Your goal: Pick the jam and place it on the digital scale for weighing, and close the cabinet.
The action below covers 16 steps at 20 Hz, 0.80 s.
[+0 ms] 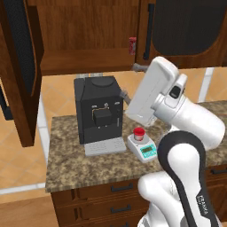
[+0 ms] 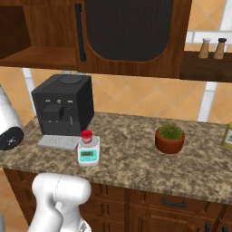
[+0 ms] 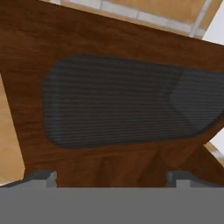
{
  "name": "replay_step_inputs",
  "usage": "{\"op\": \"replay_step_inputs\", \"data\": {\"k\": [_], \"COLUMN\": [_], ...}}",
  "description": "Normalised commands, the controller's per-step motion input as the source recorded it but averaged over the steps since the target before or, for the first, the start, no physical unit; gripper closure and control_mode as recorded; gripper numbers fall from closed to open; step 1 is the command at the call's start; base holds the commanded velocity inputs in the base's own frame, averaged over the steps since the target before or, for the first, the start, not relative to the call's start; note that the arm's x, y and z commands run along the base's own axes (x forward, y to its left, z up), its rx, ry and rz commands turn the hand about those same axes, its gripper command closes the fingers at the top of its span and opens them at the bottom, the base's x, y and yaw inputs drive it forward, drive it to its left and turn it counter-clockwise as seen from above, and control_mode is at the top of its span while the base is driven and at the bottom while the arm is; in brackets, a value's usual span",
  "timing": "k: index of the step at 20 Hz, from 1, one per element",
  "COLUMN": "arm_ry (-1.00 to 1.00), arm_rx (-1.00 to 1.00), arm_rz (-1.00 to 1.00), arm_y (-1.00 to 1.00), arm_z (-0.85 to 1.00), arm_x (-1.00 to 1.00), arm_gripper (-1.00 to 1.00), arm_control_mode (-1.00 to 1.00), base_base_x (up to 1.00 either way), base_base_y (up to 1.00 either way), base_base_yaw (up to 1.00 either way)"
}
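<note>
The jam [image 1: 139, 133] [image 2: 86, 136] stands upright on the round plate of the digital scale [image 1: 145, 150] [image 2: 89, 154], on the counter in front of the coffee machine. The cabinet's left door [image 1: 20, 66] is swung wide open; its right door [image 1: 186, 26] [image 2: 129, 29] is shut. My gripper [image 1: 131, 82] is raised in front of the coffee machine, below the cabinet shelf, pointing left toward the open door. Its fingertips [image 3: 40, 177] are spread wide with nothing between them, facing a door's black panel [image 3: 118, 105] close up.
A big black coffee machine [image 1: 98, 108] [image 2: 63, 106] stands left of the scale. A dark-red can [image 1: 132, 45] sits on the cabinet shelf. A potted plant [image 2: 170, 138] is on the right of the counter, two shakers [image 2: 212, 47] on a wall shelf. Drawers [image 1: 119, 188] run below.
</note>
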Motion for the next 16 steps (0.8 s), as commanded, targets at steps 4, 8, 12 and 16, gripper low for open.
{"op": "replay_step_inputs", "data": {"k": [4,8,12,16], "arm_ry": [-0.12,-0.16,-0.13,-0.13], "arm_rx": [0.13,0.08,0.15,0.13], "arm_rz": [0.07,0.02,0.00,0.00], "arm_y": [0.45,0.98,0.95,0.65], "arm_z": [-1.00,-0.80,-0.85,-0.68], "arm_x": [0.20,0.29,0.69,0.43], "arm_gripper": [-1.00,-1.00,-1.00,-1.00], "arm_control_mode": [-1.00,-1.00,-1.00,-1.00], "base_base_x": [0.00,0.00,0.00,0.00], "base_base_y": [0.00,0.00,0.00,0.00], "base_base_yaw": [0.00,0.00,0.00,0.00]}}
